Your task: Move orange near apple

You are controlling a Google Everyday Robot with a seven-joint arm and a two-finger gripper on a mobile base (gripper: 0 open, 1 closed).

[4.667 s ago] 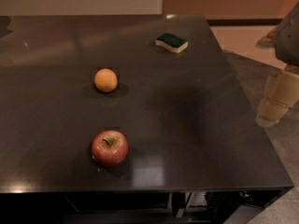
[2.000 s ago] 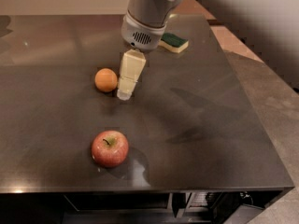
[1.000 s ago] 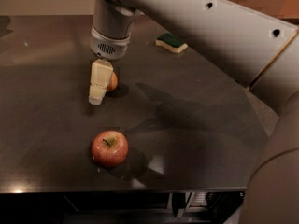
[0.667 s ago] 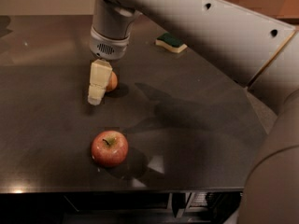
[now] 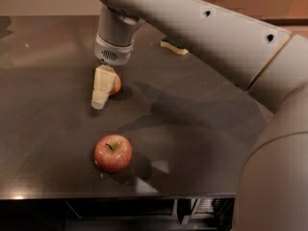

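While hanging low at upper left of centre, gripper (image 5: 102,88): holding nothing | apple (image 5: 112,153) lower left, stem up | orange (image 5: 116,84) half hidden behind gripper, well above apple | sponge (image 5: 173,45) upper centre, dark table (image 5: 202,129)

Compared with a few seconds back, the gripper (image 5: 98,101) has been swung in from off the right edge of the table (image 5: 202,148) and is now parked right at the orange (image 5: 116,84), over its left side. Most of the orange is now covered, but it's probably not being touched. The upper right of the view has been filled by the arm (image 5: 202,28).
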